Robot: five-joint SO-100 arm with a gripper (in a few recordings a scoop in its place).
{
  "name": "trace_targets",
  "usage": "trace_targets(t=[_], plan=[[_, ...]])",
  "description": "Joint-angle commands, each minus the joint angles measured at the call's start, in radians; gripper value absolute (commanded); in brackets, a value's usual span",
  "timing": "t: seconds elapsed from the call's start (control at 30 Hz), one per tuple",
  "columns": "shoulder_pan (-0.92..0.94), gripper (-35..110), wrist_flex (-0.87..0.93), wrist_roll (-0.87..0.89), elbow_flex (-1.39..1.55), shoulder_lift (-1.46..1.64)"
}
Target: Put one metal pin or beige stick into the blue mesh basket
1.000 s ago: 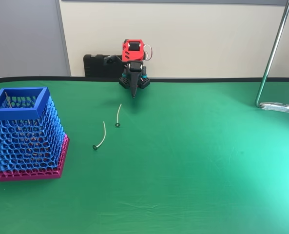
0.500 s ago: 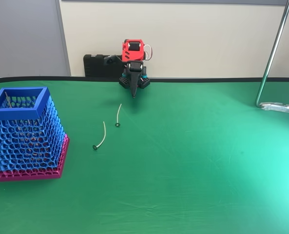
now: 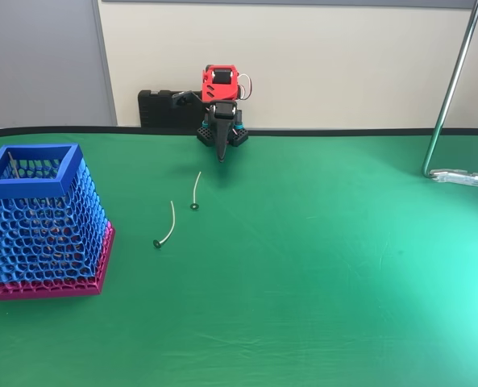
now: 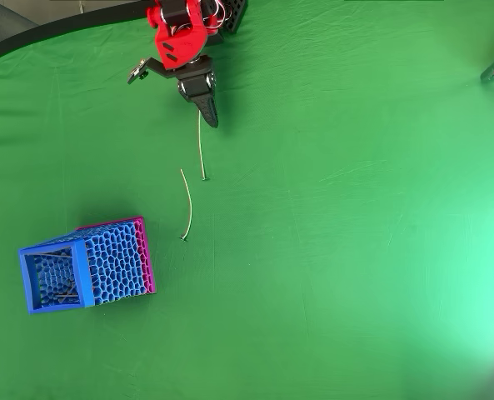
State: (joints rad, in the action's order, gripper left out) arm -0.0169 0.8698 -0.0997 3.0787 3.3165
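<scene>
Nowhere any writing; closed jaws near pin [image 4: 201,146]

You had nothing to read in either view: no text, label, brand, number or sign stood on anything in the pictures.
</scene>
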Motion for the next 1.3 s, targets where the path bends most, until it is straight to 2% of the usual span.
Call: trace_targets(t=[0.0,0.17,0.6,0.97,1.27], plan=[[-0.006,1,-0.020,-0.002,-0.003,-0.021],[0.018,1,-0.112,-0.002,-0.095,-0.190],[0.055,1,-0.114,-0.002,-0.400,-0.591],[0.057,1,0.063,0.026,-0.808,-1.003],[0.063,1,0.149,0.037,-1.012,-1.259]])
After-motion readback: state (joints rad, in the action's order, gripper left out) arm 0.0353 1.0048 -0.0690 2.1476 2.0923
